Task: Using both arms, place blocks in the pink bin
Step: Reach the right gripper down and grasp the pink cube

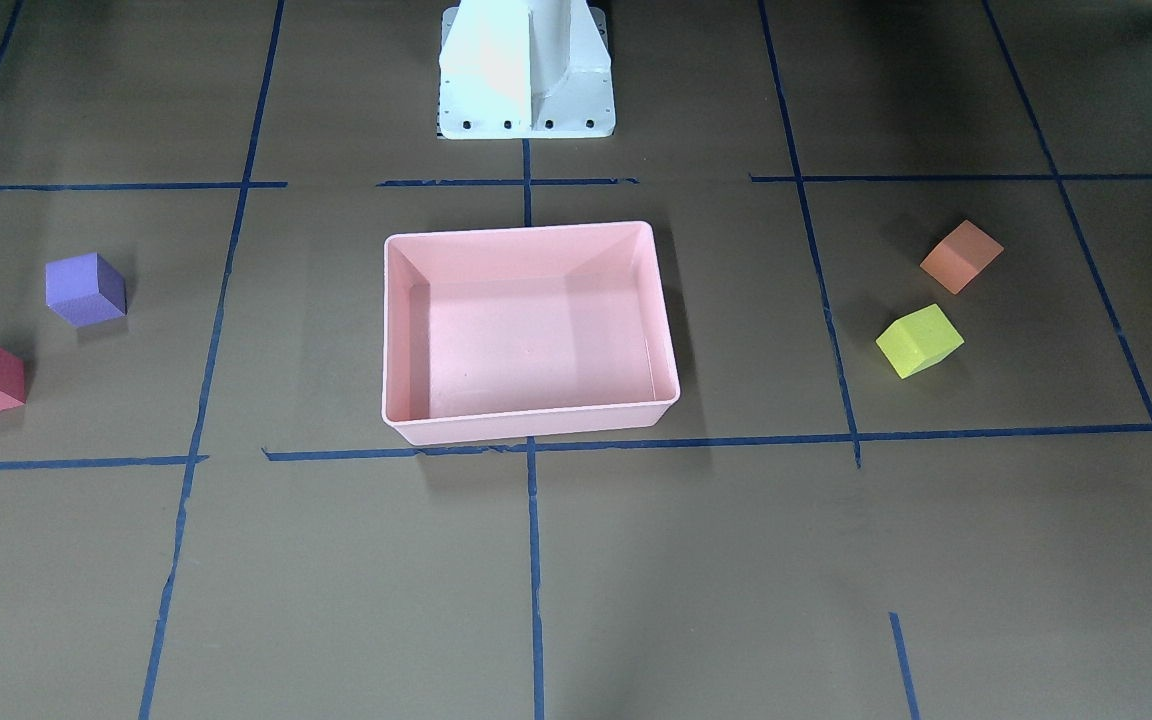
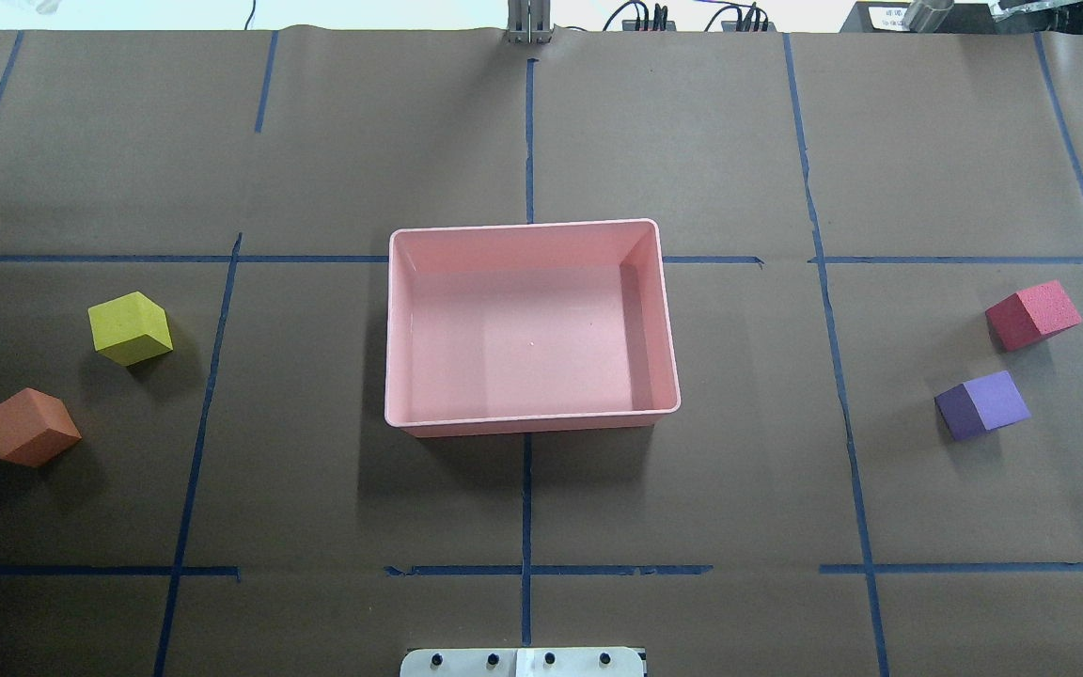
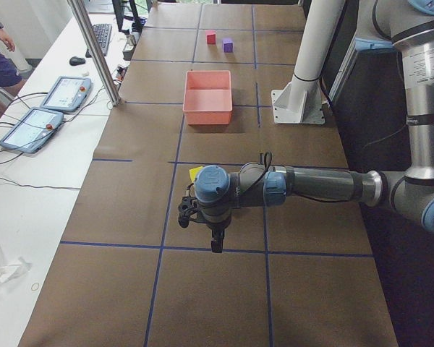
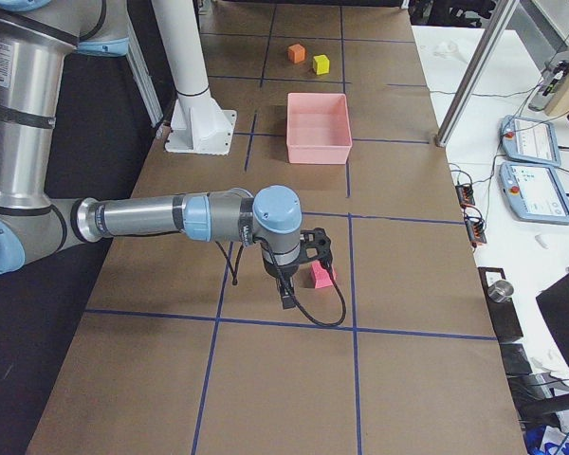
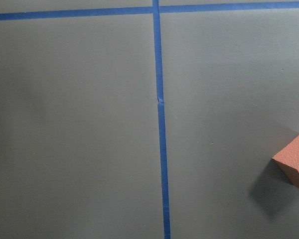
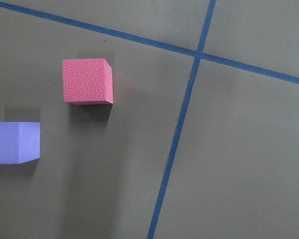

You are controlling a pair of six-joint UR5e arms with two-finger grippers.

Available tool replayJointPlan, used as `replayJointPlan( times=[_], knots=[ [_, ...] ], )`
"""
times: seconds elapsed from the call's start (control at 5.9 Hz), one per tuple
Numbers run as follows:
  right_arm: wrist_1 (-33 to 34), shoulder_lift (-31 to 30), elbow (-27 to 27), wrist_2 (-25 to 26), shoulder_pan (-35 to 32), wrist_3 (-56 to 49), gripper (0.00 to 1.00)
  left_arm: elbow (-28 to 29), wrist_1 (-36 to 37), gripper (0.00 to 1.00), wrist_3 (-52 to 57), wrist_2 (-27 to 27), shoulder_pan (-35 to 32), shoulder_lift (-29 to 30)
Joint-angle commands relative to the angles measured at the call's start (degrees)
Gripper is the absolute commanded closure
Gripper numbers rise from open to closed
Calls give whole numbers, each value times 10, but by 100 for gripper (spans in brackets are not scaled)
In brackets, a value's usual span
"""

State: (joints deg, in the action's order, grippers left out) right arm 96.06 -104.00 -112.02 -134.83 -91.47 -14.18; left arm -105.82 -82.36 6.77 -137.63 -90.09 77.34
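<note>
Outside, four blocks (image 2: 131, 328) flanking pink bin (image 2: 527, 425), left gripper (image 3: 215, 244), right gripper (image 4: 285, 300), apparently pointing down, grip — cannot tell.

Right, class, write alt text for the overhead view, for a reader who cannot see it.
An empty pink bin sits at the middle of a brown table crossed by blue tape lines. A yellow-green block and an orange block lie to its left, a red block and a purple block to its right, all outside it.
</note>
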Motion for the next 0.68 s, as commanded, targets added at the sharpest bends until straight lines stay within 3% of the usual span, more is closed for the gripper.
replayJointPlan(
  times=[0.0, 0.17, 0.51],
  knots=[
    [-2, 14, -1, -23, 19, 26, 0, -13, 5, 0, 0, 0, 1, 0],
    [-21, 51, 5, -19, 67, 68, 0, -17, 4, 0, 0, -1, 1, -2],
    [-84, 131, 74, -3, 150, 165, 0, -17, 5, 0, 0, -1, 0, -3]
  ],
)
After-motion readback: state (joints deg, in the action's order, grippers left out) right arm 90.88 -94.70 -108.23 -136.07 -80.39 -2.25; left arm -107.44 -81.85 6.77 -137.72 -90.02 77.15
